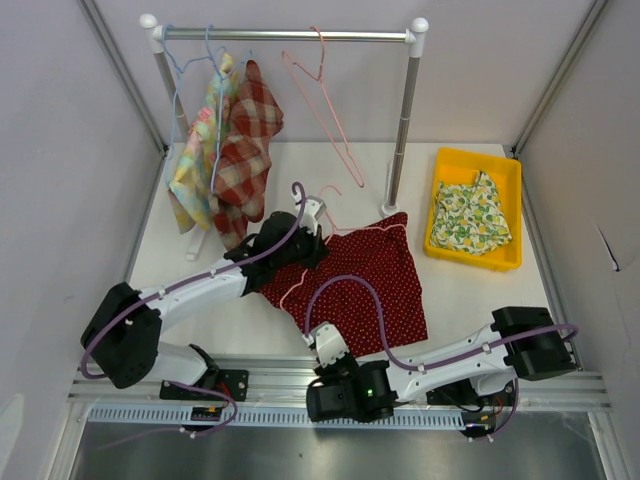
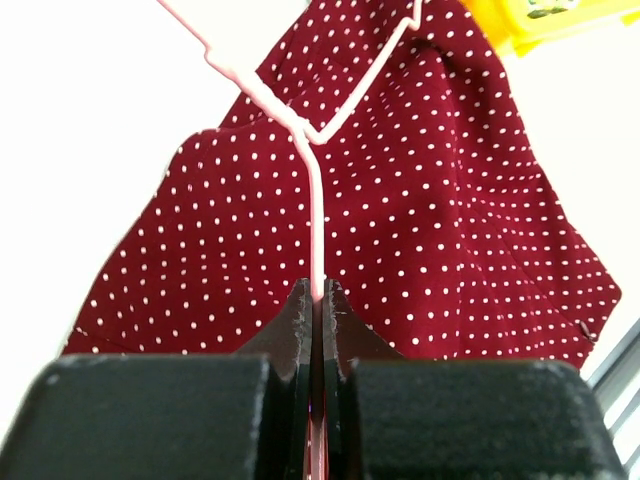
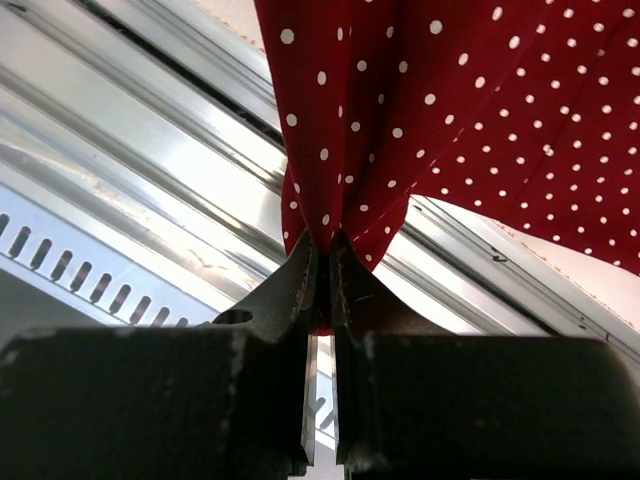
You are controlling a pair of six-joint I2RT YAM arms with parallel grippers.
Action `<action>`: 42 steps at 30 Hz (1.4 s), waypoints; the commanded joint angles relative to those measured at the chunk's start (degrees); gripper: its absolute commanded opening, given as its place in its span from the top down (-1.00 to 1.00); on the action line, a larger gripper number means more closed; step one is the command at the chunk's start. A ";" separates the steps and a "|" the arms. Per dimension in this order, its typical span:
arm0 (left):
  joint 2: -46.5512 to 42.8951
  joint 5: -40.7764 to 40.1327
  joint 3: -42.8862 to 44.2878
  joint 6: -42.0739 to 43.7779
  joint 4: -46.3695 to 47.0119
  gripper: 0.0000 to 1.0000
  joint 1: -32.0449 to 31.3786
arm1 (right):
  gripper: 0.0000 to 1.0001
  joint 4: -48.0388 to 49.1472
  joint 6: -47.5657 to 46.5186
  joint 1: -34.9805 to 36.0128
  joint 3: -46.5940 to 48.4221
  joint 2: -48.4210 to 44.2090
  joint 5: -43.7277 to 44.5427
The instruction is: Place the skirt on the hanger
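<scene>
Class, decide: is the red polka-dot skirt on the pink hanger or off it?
Off: the pink hanger lies atop the skirt spread on the table.

Free bench (image 1: 470,295) at 4 o'clock, between skirt (image 1: 375,280) and right wall (image 1: 590,200). Narrow free strip at 9 o'clock by left wall (image 1: 60,200).

Rack (image 1: 290,35) blocks 12 o'clock. Its right post (image 1: 404,130) stands just past the skirt's far edge, plaid clothes (image 1: 240,140) fill 11 o'clock, and an empty pink hanger (image 1: 330,110) dangles between them.

Yellow tray (image 1: 512,215) takes 2 o'clock.

Left arm (image 1: 200,285) lies across from 8 o'clock to centre, left tool (image 2: 317,290) pinched on held hanger (image 2: 315,215).

Right tool (image 3: 322,245) clamps the skirt hem at 6 o'clock, over the aluminium rail (image 3: 120,150).
</scene>
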 commanded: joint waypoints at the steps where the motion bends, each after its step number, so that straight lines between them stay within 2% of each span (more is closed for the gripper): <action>1: -4.93 0.72 0.66 0.19 3.08 1.00 0.00 | 0.87 3.04 -1.89 1.01 1.76 -0.82 -0.10; 5: -10.10 0.81 -0.32 -0.33 2.47 1.00 -0.09 | 0.71 5.24 -5.58 1.36 4.92 -0.12 -0.89; 7: -12.13 0.72 -0.14 -0.25 1.51 1.00 -0.27 | 0.57 5.24 -7.24 1.10 5.55 -1.34 -1.33; 8: -13.10 0.89 -0.05 -0.33 -0.06 1.00 -0.18 | 0.33 4.98 -7.60 0.93 5.99 -2.04 -1.51; 10: -15.74 2.03 1.09 -0.51 -1.74 1.00 -0.35 | 0.01 4.10 -8.22 0.14 6.25 -4.06 -1.77; 11: -16.53 1.95 1.53 -0.25 -3.06 1.00 -0.70 | -0.27 3.66 -8.92 -0.13 6.43 -7.03 -1.60; 14: -19.43 1.86 2.41 0.19 -7.88 1.00 -1.58 | -0.56 2.34 -10.58 -2.15 7.57 -13.97 -0.37; 21: -25.85 2.39 3.46 1.42 -16.14 1.00 -3.17 | -0.64 1.73 -12.88 -11.28 9.07 -31.02 1.04; 25: -28.66 1.77 5.83 2.04 -21.85 1.00 -3.26 | -0.66 0.76 -14.02 -21.99 9.41 -37.20 -2.64; 26: -29.27 1.51 7.66 1.86 -23.27 1.00 -3.26 | -0.66 0.58 -14.46 -25.67 9.85 -37.64 -4.48; 29: -30.42 -0.85 11.44 0.38 -30.38 1.00 -3.17 | -0.67 -1.17 -16.04 -30.43 11.79 -38.00 -5.64; 35: -30.95 -7.80 18.14 -2.97 -42.95 1.00 -3.17 | -0.67 -2.58 -17.97 -36.69 14.16 -36.86 -10.03; 38: -30.07 -9.56 21.56 -3.67 -47.00 1.00 -3.26 | -0.68 -2.76 -18.33 -39.24 14.69 -36.33 -11.79; 42: -29.54 -13.51 25.51 -4.99 -47.63 1.00 -3.17 | -0.67 -2.49 -18.86 -40.91 15.13 -36.07 -12.76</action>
